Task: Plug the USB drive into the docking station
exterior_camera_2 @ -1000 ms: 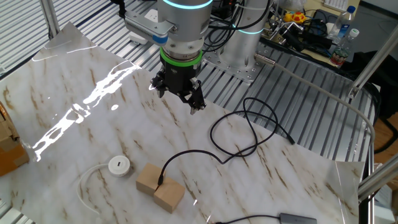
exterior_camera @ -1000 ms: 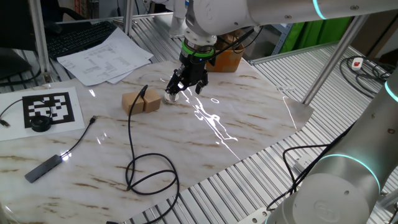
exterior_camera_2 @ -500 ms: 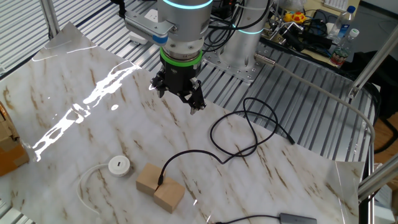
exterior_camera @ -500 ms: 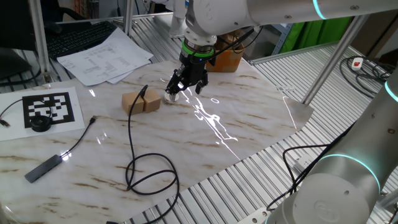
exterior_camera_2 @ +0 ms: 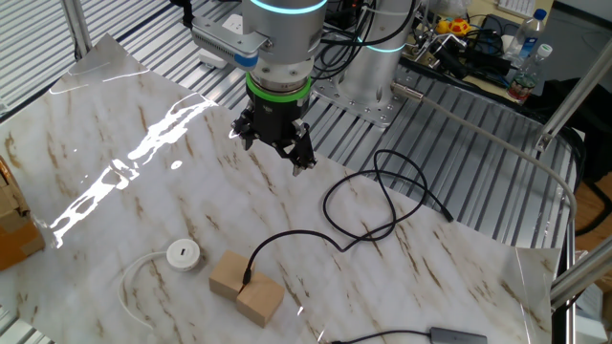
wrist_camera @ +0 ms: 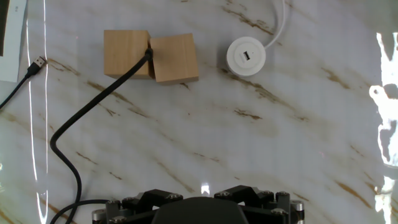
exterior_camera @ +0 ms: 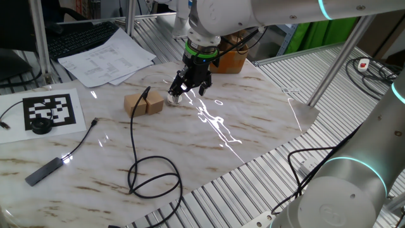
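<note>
Gripper hangs above the marble table, pointing straight down, jaws spread wide, nothing held. USB drive is the black plug end of the looping black cable; it sits wedged in the seam between two tan wooden blocks, which touch each other. In the other fixed view the blocks lie well apart from the gripper, toward the near table edge and slightly left; in the hand view they are at the top, left of centre. The plug's exact pose inside the seam cannot be made out, but the cable leaves it slanting down-left in the hand view, so the long axis likely runs along that seam. Docking station, a small round white disc with a slot on top and a white lead, sits just beside the blocks, not touching, right of them in the hand view. Judgement: next move is a reach toward the blocks to grasp the plug; the blocks flank it closely and crowd the fingers. Also around: a fiducial marker sheet, a black round puck, a dark flat stick on a thin cable, all far off.
</note>
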{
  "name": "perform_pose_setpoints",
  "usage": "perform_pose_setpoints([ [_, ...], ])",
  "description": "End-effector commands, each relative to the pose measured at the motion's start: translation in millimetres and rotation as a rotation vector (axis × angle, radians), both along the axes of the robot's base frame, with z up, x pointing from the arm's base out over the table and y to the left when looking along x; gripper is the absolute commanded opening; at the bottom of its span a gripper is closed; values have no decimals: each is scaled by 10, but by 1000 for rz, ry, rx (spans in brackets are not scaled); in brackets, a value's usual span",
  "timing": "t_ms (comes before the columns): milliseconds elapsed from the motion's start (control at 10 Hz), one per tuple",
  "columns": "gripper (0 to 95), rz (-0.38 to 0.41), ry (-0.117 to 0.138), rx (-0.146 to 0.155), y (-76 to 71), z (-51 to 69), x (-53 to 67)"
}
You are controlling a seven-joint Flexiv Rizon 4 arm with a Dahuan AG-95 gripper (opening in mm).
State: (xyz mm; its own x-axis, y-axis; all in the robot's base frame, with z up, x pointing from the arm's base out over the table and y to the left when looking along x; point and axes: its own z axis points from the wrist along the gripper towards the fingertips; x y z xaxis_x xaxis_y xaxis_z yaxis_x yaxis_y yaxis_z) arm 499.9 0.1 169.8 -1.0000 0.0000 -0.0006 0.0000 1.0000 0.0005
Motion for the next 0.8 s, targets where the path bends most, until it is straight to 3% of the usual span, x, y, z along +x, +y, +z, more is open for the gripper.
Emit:
perform_pose_setpoints([
  [100,0,-107,-8,106,-1,2,1],
  [800,0,-113,-8,107,-1,2,1],
])
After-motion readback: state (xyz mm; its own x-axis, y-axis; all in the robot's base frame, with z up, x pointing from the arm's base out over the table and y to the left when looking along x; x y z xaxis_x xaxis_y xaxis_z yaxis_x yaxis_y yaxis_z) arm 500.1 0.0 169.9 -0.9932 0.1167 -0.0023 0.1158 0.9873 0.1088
